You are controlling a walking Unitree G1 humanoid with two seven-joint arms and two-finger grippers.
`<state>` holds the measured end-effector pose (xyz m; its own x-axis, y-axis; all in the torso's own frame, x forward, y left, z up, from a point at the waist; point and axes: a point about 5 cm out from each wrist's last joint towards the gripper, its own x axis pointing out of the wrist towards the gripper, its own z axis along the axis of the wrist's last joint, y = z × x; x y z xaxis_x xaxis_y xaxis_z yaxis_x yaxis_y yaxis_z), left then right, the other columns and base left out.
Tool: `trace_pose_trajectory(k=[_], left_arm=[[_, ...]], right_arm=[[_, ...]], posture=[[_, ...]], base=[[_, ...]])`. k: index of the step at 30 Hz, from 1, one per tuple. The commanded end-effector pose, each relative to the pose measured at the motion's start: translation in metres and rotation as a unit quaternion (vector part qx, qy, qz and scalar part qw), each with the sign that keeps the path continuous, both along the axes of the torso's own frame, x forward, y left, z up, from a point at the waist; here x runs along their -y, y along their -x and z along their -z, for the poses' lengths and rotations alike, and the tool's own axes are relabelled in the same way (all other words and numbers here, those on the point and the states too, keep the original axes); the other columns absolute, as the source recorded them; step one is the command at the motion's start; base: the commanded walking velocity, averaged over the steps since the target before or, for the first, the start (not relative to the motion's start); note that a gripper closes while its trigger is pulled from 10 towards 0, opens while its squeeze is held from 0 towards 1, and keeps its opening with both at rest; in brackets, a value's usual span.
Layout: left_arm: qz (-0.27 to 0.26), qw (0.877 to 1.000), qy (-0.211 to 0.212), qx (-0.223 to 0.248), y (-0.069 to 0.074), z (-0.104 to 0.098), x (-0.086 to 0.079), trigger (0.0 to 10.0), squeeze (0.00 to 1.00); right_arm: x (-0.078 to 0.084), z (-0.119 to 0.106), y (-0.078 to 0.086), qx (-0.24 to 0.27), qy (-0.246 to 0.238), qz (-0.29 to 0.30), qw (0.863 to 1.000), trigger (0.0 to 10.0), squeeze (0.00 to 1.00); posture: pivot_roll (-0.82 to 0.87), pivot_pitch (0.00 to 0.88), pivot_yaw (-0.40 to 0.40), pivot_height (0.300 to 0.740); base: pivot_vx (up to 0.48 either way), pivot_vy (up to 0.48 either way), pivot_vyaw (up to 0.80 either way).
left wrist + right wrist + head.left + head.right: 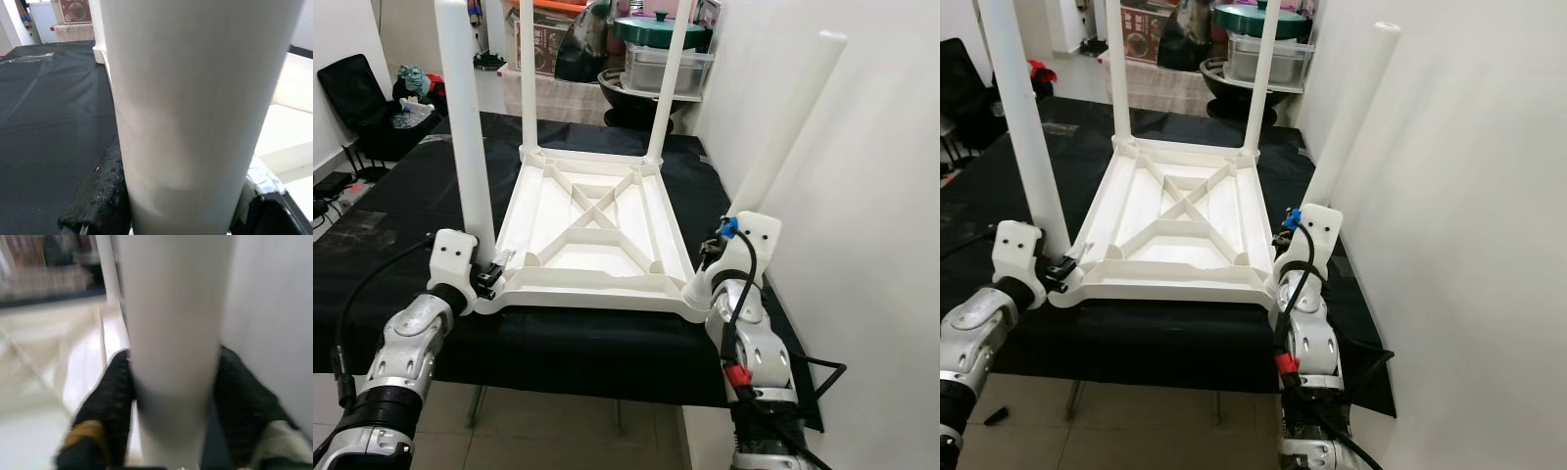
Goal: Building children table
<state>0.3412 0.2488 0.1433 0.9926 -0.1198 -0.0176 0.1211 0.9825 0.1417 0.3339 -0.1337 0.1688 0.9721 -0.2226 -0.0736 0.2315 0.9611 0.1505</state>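
Left wrist view shows my left gripper (pixel 181 215) pinching the near-left leg (pixel 467 137) at the upturned tabletop (pixel 592 235), which lies on the black-covered bench (pixel 391 225), and my right gripper (pixel 171 396) clamps the near-right leg (pixel 788 122), which leans away from the tabletop toward the wall (pixel 871 196). That tilt worries me: pushed down crooked, the leg could jam or skid off its corner socket. Both sockets hide behind the wrists, so I can't judge seating.

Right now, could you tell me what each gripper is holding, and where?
Left gripper clamps the near-left table leg by its base; right gripper clamps the near-right leg near its base.
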Motion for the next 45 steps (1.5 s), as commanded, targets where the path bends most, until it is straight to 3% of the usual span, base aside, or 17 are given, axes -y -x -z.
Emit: trace_pose_trajectory(k=[1, 2, 3, 8, 11, 16, 17, 24, 25, 30, 32, 33, 34, 35, 41, 42, 45], left_arm=[[-0.028, 0.999, -0.017, -0.008, 0.002, 0.001, -0.013, 10.0, 0.00], [-0.030, 0.999, -0.016, -0.008, 0.002, 0.002, -0.013, 10.0, 0.00], [-0.030, 0.999, -0.016, -0.008, 0.003, 0.002, -0.014, 10.0, 0.00], [-0.032, 0.999, -0.014, -0.009, 0.004, 0.003, -0.014, 10.0, 0.00], [-0.032, 0.999, -0.013, -0.007, 0.004, 0.003, -0.013, 10.0, 0.00], [-0.033, 0.999, -0.012, -0.006, 0.003, 0.003, -0.013, 10.0, 0.00], [-0.033, 0.999, -0.012, -0.006, 0.003, 0.003, -0.013, 10.0, 0.00], [-0.034, 0.999, -0.014, -0.005, 0.003, 0.001, -0.015, 10.0, 0.00], [-0.027, 0.999, -0.019, -0.003, 0.004, -0.002, -0.016, 10.0, 0.00], [-0.025, 0.999, -0.021, -0.002, 0.004, -0.003, -0.017, 10.0, 0.00], [-0.029, 0.999, -0.023, -0.010, 0.008, 0.002, -0.019, 10.0, 0.00], [-0.029, 0.999, -0.023, -0.010, 0.008, 0.002, -0.019, 10.0, 0.00], [-0.030, 0.999, -0.020, -0.012, 0.007, 0.004, -0.018, 10.0, 0.00], [-0.027, 0.999, -0.018, -0.011, 0.007, 0.005, -0.012, 10.0, 0.00], [-0.022, 1.000, -0.014, -0.010, 0.005, 0.005, -0.008, 10.0, 0.00], [-0.023, 1.000, -0.013, -0.008, 0.003, 0.004, -0.006, 10.0, 0.00], [-0.023, 1.000, -0.013, -0.008, 0.003, 0.004, -0.006, 10.0, 0.00]], right_arm=[[0.000, 0.011, 0.002, -0.014, -0.001, -0.004, 1.000, 10.0, 1.00], [0.010, 0.000, -0.003, 0.018, 0.027, -0.028, 0.999, 10.0, 0.90], [0.019, -0.009, -0.007, 0.039, 0.050, -0.040, 0.997, 10.0, 0.01], [0.035, -0.027, -0.015, 0.074, 0.070, -0.137, 0.985, 10.0, 0.00], [0.046, -0.035, -0.020, 0.089, 0.095, -0.258, 0.957, 10.0, 0.00], [0.050, -0.032, -0.026, 0.079, 0.121, -0.277, 0.950, 10.0, 0.00], [0.051, -0.029, -0.029, 0.076, 0.114, -0.262, 0.955, 0.0, 0.00], [0.041, -0.018, -0.028, 0.074, 0.099, -0.276, 0.953, 0.0, 0.00], [0.031, -0.013, -0.014, 0.090, 0.104, -0.375, 0.917, 0.0, 0.00], [0.029, -0.010, -0.009, 0.093, 0.105, -0.402, 0.905, 0.0, 0.00], [0.065, 0.001, -0.023, 0.043, 0.050, -0.127, 0.990, 0.0, 0.00], [0.065, 0.001, -0.023, 0.043, 0.050, -0.127, 0.990, 0.0, 0.00], [0.085, 0.015, -0.019, 0.005, 0.007, 0.053, 0.999, 0.0, 0.00], [0.092, 0.035, -0.007, -0.035, -0.037, 0.196, 0.979, 0.0, 0.00], [0.085, 0.049, 0.002, -0.062, -0.061, 0.252, 0.964, 0.0, 0.00], [0.056, 0.047, 0.001, -0.065, -0.071, 0.235, 0.967, 0.0, 0.00], [0.056, 0.047, 0.001, -0.065, -0.071, 0.235, 0.967, 0.0, 0.00]], posture=[[0.09, 0.000, -0.105, 0.740], [0.09, 0.000, -0.109, 0.740], [0.09, 0.000, -0.110, 0.740], [0.09, 0.000, -0.111, 0.740], [0.10, 0.000, -0.120, 0.740], [0.10, 0.000, -0.123, 0.740], [0.10, 0.000, -0.123, 0.740], [0.11, 0.000, -0.111, 0.740], [0.11, 0.000, -0.098, 0.740], [0.10, 0.000, -0.098, 0.740], [0.09, 0.000, -0.102, 0.740], [0.09, 0.000, -0.102, 0.740], [0.09, 0.000, -0.105, 0.740], [0.10, 0.000, -0.104, 0.740], [0.11, 0.000, -0.105, 0.740], [0.10, 0.000, -0.105, 0.740], [0.10, 0.000, -0.105, 0.740]], base=[[0.000, 0.000, 0.00], [0.000, 0.000, 0.00], [0.000, 0.000, 0.00], [0.000, 0.000, 0.00], [0.000, 0.000, 0.00], [0.000, 0.000, 0.00], [0.000, 0.000, 0.00], [0.000, 0.000, 0.00], [0.000, 0.000, 0.00], [0.000, 0.000, 0.00], [0.000, 0.000, 0.00], [0.000, 0.000, 0.00], [0.000, 0.000, 0.00], [0.000, 0.000, 0.00], [0.000, 0.000, 0.00], [0.000, 0.000, 0.00], [0.000, 0.000, 0.00]])
